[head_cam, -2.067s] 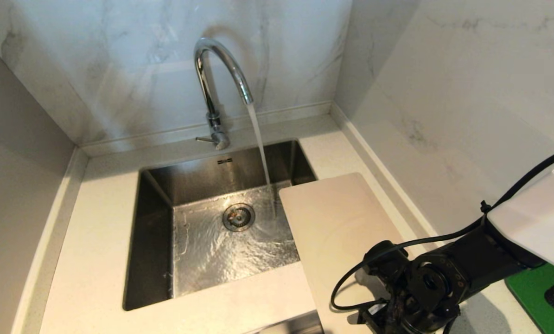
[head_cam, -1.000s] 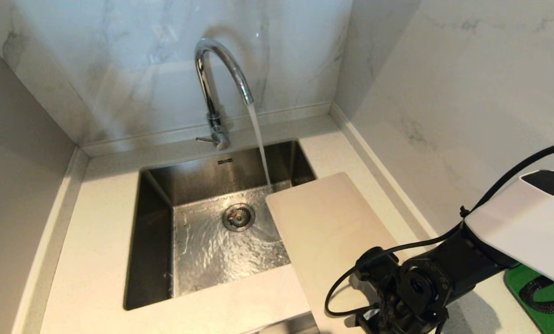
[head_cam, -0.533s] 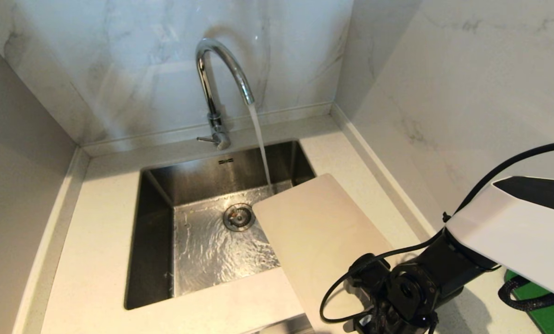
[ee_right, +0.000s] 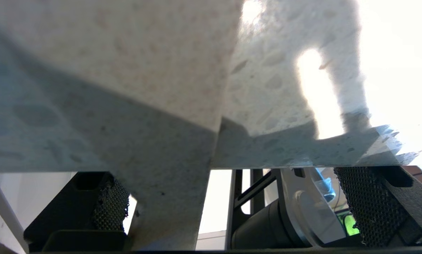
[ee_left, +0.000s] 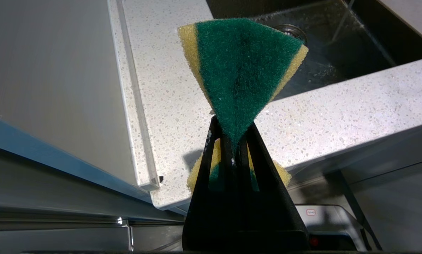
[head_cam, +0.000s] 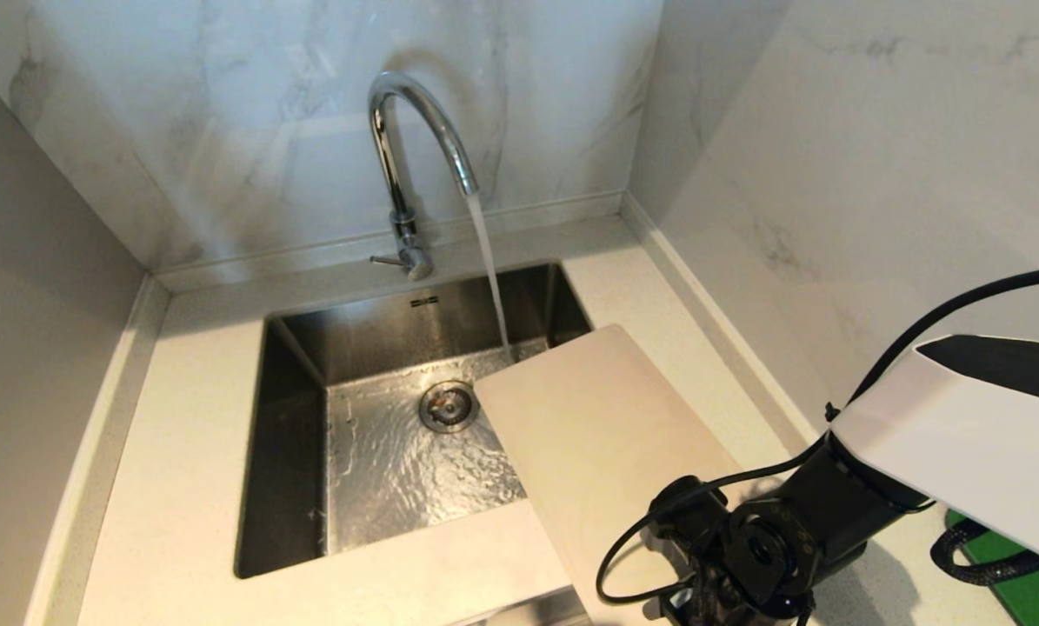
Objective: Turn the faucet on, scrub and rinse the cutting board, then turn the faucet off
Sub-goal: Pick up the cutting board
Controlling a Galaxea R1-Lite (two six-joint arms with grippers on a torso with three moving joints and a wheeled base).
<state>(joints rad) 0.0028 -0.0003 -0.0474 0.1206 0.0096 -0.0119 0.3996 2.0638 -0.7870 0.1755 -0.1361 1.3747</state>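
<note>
Sliding leftward over the last couple of seconds, the cutting board (head_cam: 602,439) now has its far corner hanging out over the sink (head_cam: 293,452), close to the drain (head_cam: 447,405), where before it lay squarer along the right side of the worktop (head_cam: 180,487). It rests flat on the worktop's right part, its far left corner just beside the falling water (I cannot see the stream actually landing on it yet).

As for the faucet (head_cam: 415,130) at the back edge behind the sink, it is already running, so the first step is done. Scrubbing and rinsing are not, as far as I can judge, and shutting the water off comes last.

My right gripper (ee_right: 232,208) sits at the board's near end by the worktop's front right corner, fingers (ee_right: 369,201) spread wide with the board's edge between them rather than pinched. My left gripper (ee_left: 233,144) waits off the worktop's front edge, left of the sink, fingers clamped together on the green-and-yellow sponge (ee_left: 241,74), ready for the scrub. A green mat (head_cam: 1036,578) peeks out at the far right.
</note>
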